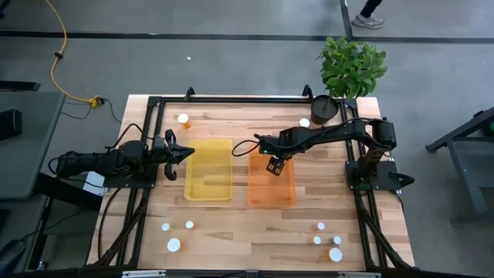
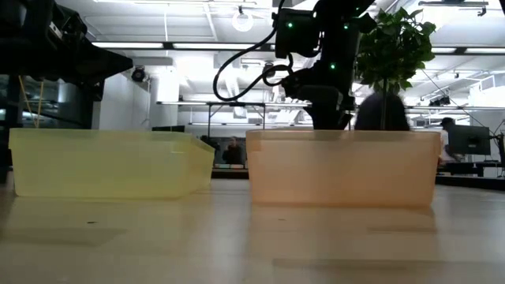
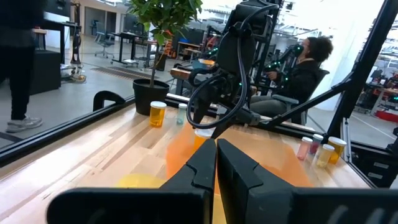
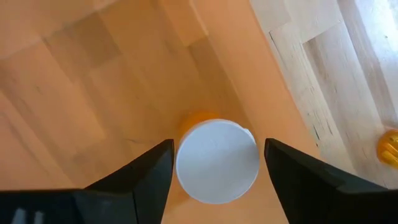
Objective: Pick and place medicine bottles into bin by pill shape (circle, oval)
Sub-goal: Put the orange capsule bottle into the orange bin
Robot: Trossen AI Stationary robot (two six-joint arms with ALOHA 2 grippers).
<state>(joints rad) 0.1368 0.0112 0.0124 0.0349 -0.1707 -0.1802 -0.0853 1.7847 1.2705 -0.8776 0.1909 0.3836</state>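
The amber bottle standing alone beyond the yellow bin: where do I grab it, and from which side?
Take the amber bottle across its round white cap, coming straight down. It stands upright with nothing close around it, so the jaws should fit on either side. The left gripper is nearest.

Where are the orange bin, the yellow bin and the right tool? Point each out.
orange bin [image 1: 287, 198]: high view, on its right wall.
yellow bin [image 1: 208, 193]: high view, on its bare floor.
right tool [image 4: 214, 163]: right wrist view, midway between its fingertips.
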